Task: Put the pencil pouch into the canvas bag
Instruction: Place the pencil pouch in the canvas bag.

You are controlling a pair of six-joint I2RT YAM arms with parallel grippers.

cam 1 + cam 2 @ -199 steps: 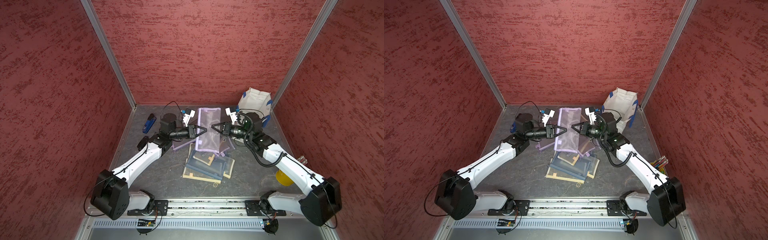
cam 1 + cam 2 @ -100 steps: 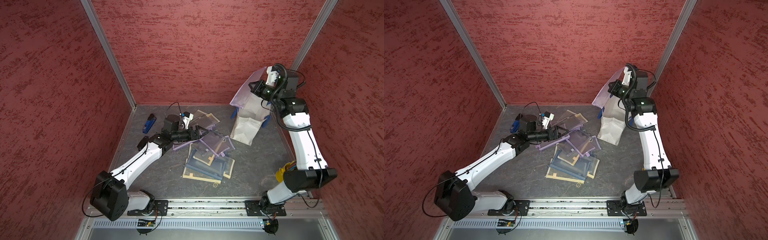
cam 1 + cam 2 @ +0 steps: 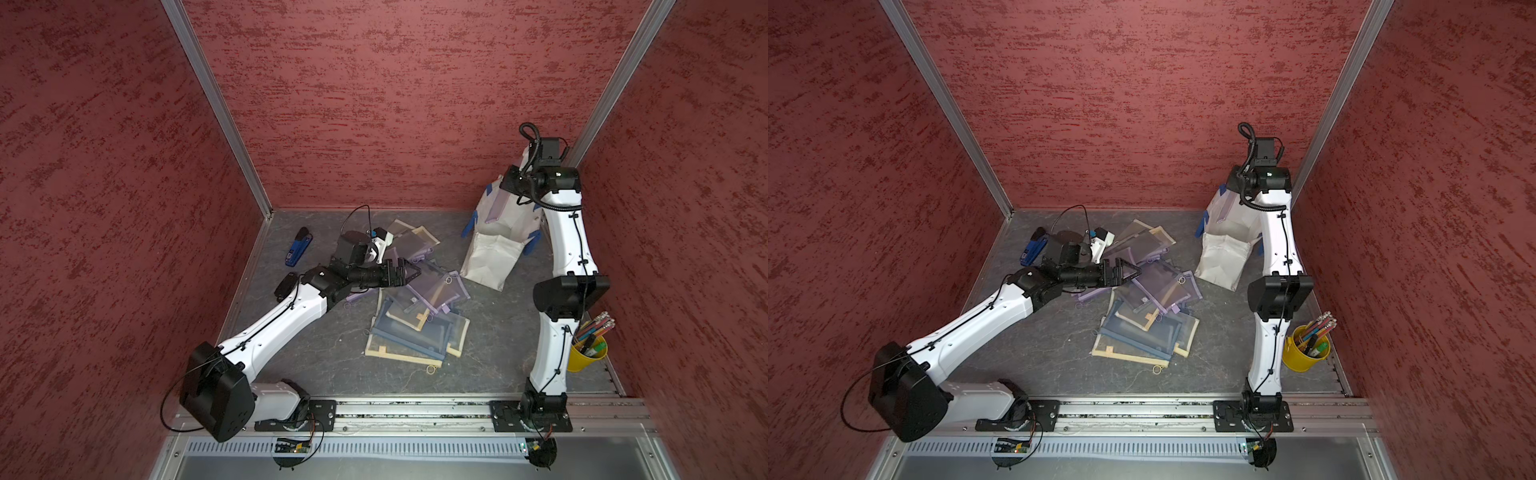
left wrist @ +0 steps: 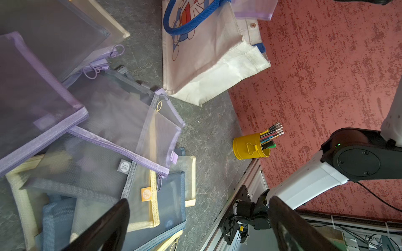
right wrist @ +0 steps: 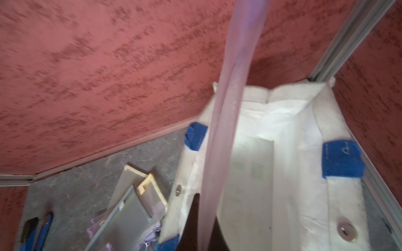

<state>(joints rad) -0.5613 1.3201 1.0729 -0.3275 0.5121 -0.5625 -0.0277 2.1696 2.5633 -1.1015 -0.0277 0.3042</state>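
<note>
The canvas bag stands open in the back right corner, off-white with blue handles. My right gripper is shut on the pencil pouch, a pale purple mesh pouch. The pouch hangs from it over the bag's open mouth. How deep its lower end reaches into the bag I cannot tell. My left gripper is open and holds nothing, high over the heap of pouches. In the left wrist view the bag lies beyond the heap.
A heap of mesh pouches in purple, blue and yellow covers the floor's middle. A blue stapler lies at the back left. A yellow cup of pencils stands by the right wall. Red walls close three sides.
My right arm swung the purple pouch from between my grippers to the back right, over the bag. My left gripper let go of it, opened and stayed over the heap.
</note>
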